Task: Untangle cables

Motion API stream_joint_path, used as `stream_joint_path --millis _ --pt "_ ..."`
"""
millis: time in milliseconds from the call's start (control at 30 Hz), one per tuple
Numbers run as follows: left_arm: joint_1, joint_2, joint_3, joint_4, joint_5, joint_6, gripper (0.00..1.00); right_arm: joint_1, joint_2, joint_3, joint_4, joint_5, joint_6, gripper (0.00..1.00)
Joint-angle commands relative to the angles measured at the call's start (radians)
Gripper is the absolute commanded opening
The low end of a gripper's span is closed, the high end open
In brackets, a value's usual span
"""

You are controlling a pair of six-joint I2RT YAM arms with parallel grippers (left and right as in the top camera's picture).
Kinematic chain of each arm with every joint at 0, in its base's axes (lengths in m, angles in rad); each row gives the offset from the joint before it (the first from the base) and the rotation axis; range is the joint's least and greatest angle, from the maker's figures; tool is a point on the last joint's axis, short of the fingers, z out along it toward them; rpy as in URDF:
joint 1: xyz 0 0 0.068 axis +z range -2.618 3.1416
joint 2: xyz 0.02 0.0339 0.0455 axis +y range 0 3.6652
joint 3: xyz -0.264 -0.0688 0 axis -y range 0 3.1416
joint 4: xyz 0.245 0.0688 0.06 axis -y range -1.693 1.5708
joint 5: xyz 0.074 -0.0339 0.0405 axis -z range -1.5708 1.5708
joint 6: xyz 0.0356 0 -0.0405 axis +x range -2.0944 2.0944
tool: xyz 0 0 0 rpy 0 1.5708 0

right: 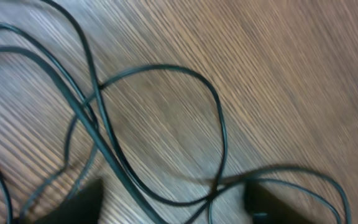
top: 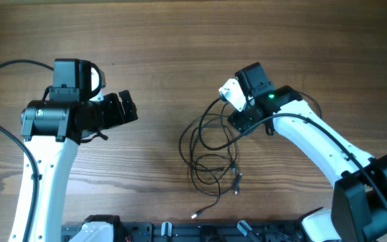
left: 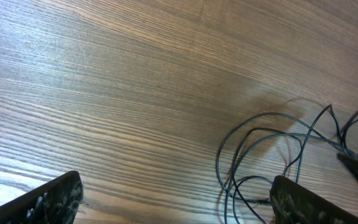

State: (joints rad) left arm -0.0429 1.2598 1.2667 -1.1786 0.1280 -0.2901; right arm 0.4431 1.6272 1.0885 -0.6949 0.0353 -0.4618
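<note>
The cables (top: pixel 210 149) lie on the wooden desk (top: pixel 180 40) a little right of centre. They are thin dark wires in loose, overlapping loops, with one strand trailing toward the near edge and ending in a small silvery plug (top: pixel 195 215). A small green light (top: pixel 272 96) glows on the right arm's wrist, and no lettering on either arm is legible at this size. The left end effector (top: pixel 132 109) sits well apart from the tangle, pointing toward it from the left. In the left wrist view its fingers (left: pixel 48 199) stand wide apart at the bottom corners of the frame, with bare wood grain between them, so the left end effector (left: pixel 179 202) is spread open and holds nothing. The cables (left: pixel 272 134) loop just beside and behind its right-hand finger. The right end effector (top: pixel 242 123) is low over the upper right edge of the loops. In the blurred right wrist view its fingers (right: pixel 73 205) are also spread. Several strands of the cables (right: pixel 160 124) cross the gap of the right end effector (right: pixel 173 208), but neither finger is pressed onto a wire. Whether a fingertip touches a strand cannot be told.
</note>
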Motion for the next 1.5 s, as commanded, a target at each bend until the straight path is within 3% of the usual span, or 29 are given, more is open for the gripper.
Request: stream_joint_path --millis 0,33,133,233,267,300,333,633,667,733,900,1067,1267,1367,1467 --pt "0.006 -0.010 -0.006 -0.005 0.013 0.021 0.98 -0.002 0.026 -0.003 0.031 -0.072 0.037 0.25" --pt "0.006 -0.010 -0.006 -0.007 0.014 0.021 0.98 -0.002 0.030 -0.003 0.037 -0.075 0.066 0.18" --pt "0.006 -0.010 -0.006 -0.008 0.014 0.021 0.98 -0.002 0.047 -0.003 0.055 -0.090 0.133 0.17" --pt "0.006 -0.010 -0.006 -0.009 0.014 0.021 0.98 -0.002 0.071 -0.003 0.073 -0.110 0.200 0.04" --pt "0.006 -0.010 -0.006 -0.008 0.014 0.021 0.98 -0.002 0.078 -0.003 0.083 -0.116 0.229 0.08" --pt "0.006 -0.010 -0.006 -0.008 0.014 0.022 0.98 -0.002 0.079 -0.003 0.096 -0.116 0.267 0.29" --pt "0.006 -0.010 -0.006 -0.008 0.014 0.023 0.98 -0.002 0.079 -0.003 0.105 -0.116 0.289 0.35" --pt "0.006 -0.010 -0.006 -0.008 0.014 0.025 0.98 -0.001 0.079 -0.003 0.107 -0.116 0.340 0.36" --pt "0.006 -0.010 -0.006 -0.008 0.016 0.025 0.98 -0.001 0.079 -0.003 0.106 -0.116 0.355 0.33" --pt "0.006 -0.010 -0.006 -0.008 0.020 0.025 0.98 -0.001 0.079 -0.003 0.107 -0.127 0.376 0.04" --pt "0.006 -0.010 -0.006 -0.009 0.020 0.025 0.98 -0.002 0.076 0.009 0.088 -0.125 0.394 0.04" --pt "0.006 -0.010 -0.006 -0.019 0.020 0.026 0.98 -0.002 -0.002 0.185 0.045 -0.123 0.393 0.04" --pt "0.006 -0.010 -0.006 -0.031 0.020 0.048 0.98 -0.002 -0.200 0.576 0.107 -0.123 0.383 0.04" --pt "0.006 -0.010 -0.006 -0.031 0.020 0.048 0.98 -0.002 -0.293 0.645 0.228 -0.123 0.383 0.04" --pt "0.006 -0.010 -0.006 -0.035 0.021 0.051 0.98 -0.002 -0.404 0.650 0.452 -0.123 0.384 0.04"
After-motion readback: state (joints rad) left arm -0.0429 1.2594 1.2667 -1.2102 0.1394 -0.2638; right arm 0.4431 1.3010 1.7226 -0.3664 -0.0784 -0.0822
